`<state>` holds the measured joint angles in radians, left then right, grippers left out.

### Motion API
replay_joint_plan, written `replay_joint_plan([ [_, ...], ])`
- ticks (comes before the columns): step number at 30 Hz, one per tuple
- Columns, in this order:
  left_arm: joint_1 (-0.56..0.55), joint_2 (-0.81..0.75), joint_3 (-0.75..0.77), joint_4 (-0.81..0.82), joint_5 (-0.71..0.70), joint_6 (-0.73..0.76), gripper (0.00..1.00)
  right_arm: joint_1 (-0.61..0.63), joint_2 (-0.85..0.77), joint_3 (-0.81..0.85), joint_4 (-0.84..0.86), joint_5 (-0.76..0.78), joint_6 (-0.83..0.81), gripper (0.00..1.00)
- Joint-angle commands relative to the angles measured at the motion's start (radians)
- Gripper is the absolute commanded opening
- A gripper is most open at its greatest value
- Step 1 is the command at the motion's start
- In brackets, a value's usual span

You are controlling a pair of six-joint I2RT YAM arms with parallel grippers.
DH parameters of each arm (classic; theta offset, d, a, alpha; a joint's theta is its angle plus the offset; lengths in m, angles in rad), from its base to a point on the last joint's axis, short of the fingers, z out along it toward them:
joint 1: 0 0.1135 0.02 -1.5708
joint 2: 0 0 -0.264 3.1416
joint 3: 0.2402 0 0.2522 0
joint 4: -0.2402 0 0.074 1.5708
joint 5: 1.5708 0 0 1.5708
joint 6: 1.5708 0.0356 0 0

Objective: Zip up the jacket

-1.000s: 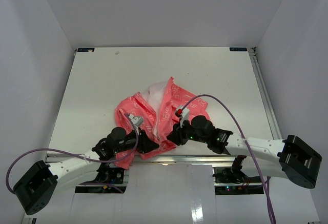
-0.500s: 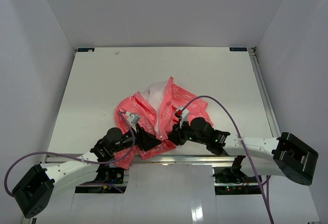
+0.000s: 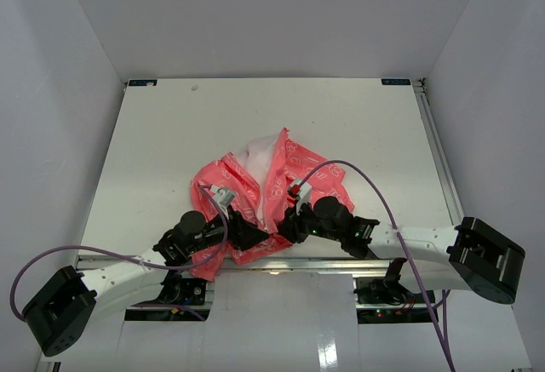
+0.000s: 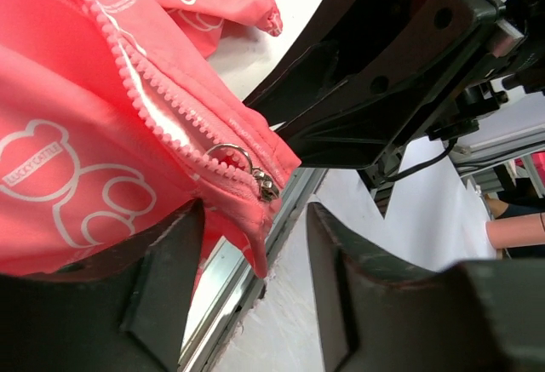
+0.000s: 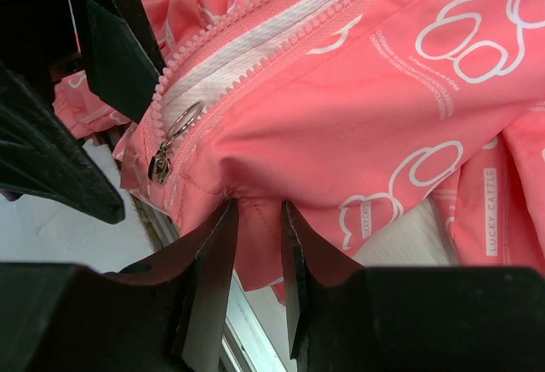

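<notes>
Roughly speaking, the jacket [image 3: 285, 172] lies crumpled on the table [image 3: 170, 134], coral w/ white print. Its zip slider [image 4: 266, 186] sits at the hem end, by the table's near edge, btwn both arms.

Right gripper [image 5: 255, 219]: jaws nearly together, pinching a fold of hem fabric just below the slider. Prob. purpose: anchor the bottom so the fabric above the slider pulls straight.

Left gripper [image 4: 255, 244]: jaws wide apart, nothing held. The hem corner under the slider hangs in the gap; contact w/ either finger can't be told. Prob. spread so as to close in on the slider.

Ring pull [image 4: 228, 152]: hangs off the slider, free, no finger on it.

Zip teeth [image 5: 255, 10]: the two rows meet at the slider and part above it, a white strip showing btwn them, so the zip looks barely begun.

Next move, est.: a fine pinch on the small ring. Risk: thin cloth bunching at the slider.
</notes>
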<state>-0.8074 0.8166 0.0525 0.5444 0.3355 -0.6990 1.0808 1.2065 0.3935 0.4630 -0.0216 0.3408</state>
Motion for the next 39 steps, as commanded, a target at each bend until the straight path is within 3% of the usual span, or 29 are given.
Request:
replay_joint_plan([
  [1,-0.003,0.017,-0.049,0.094,0.043,-0.008,0.55,0.013,0.010,0.007,0.069,0.015,0.011,0.33],
  [3,-0.004,0.013,-0.050,0.103,0.049,-0.004,0.49,0.019,0.016,0.007,0.077,0.015,0.012,0.33],
  [5,-0.004,0.008,-0.051,0.103,0.048,0.006,0.28,0.027,0.024,0.011,0.079,0.013,0.011,0.33],
  [8,-0.003,-0.002,-0.049,0.103,0.047,0.027,0.09,0.034,0.029,0.014,0.072,0.014,0.008,0.33],
  [11,-0.003,-0.022,-0.049,0.077,0.048,0.041,0.00,0.034,0.001,0.016,0.030,0.081,0.021,0.35],
  [18,-0.003,-0.080,-0.046,-0.014,0.048,0.080,0.00,0.034,-0.243,0.015,-0.136,0.202,0.040,0.37],
  [25,-0.004,-0.039,-0.029,-0.011,0.089,0.098,0.00,0.020,-0.293,0.130,-0.188,0.117,-0.061,0.41],
  [33,-0.003,-0.010,-0.029,0.025,0.126,0.104,0.00,-0.128,-0.136,0.221,-0.153,-0.288,-0.051,0.38],
  [39,-0.003,-0.041,-0.029,0.012,0.134,0.110,0.00,-0.164,-0.078,0.203,-0.094,-0.408,-0.021,0.38],
])
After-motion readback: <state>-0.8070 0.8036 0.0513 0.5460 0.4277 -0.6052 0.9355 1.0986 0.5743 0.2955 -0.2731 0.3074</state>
